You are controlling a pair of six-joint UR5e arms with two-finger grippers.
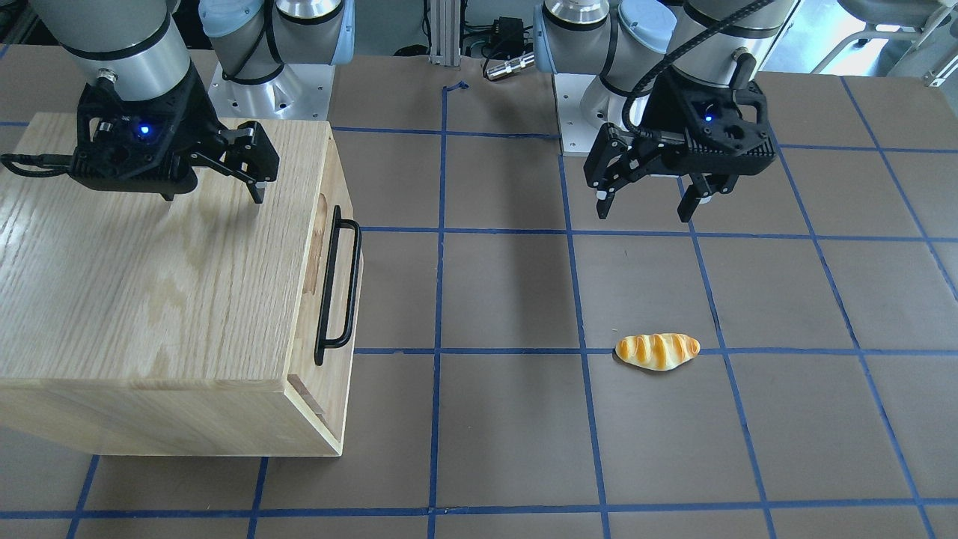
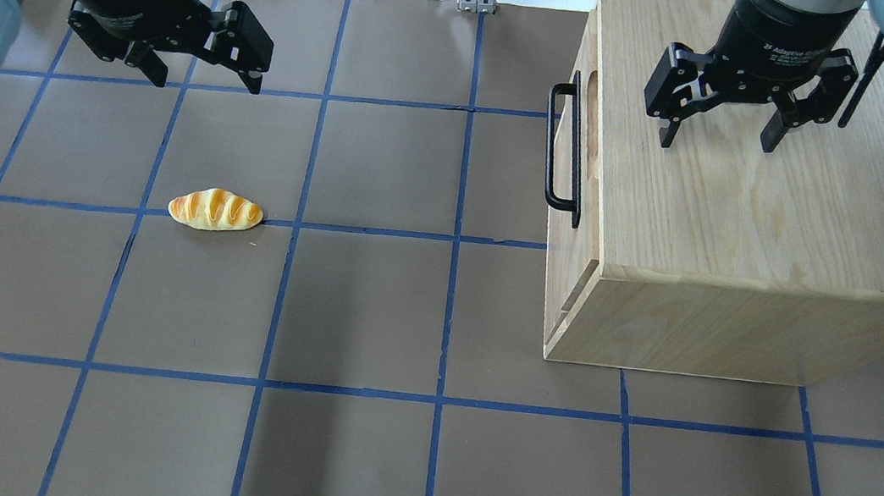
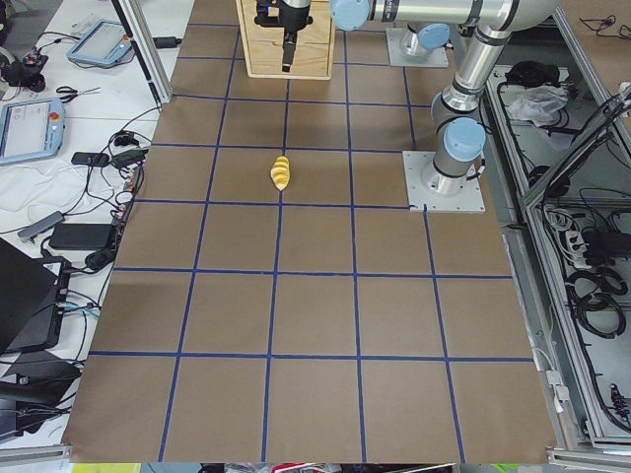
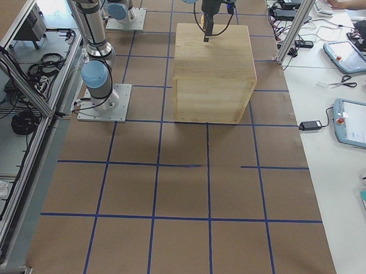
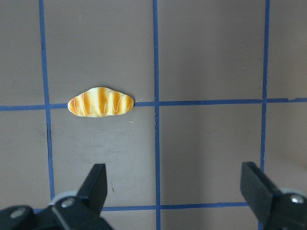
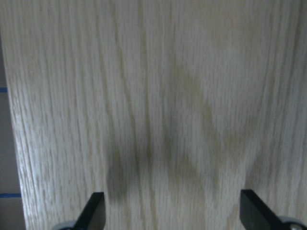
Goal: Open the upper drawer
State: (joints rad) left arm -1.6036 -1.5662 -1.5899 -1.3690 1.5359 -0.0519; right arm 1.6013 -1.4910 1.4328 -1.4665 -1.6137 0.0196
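Observation:
The upper drawer [image 1: 338,191] sits shut in the front of the oak cabinet [image 1: 150,262], with its black bar handle [image 1: 338,284] facing the table's middle. The drawer front [image 2: 588,62] and handle [image 2: 564,149] also show in the overhead view. My right gripper [image 2: 717,139] hangs open and empty over the cabinet top [image 6: 153,96], behind the handle and apart from it; it also shows in the front view [image 1: 213,191]. My left gripper [image 2: 206,80] is open and empty above the table, far from the cabinet; it also shows in the front view [image 1: 644,213].
A toy bread roll [image 2: 215,210] lies on the brown table [image 2: 398,319] on a blue tape line, in front of the left gripper; it also shows in the left wrist view [image 5: 100,101]. Cables and tablets lie beyond the table's edges.

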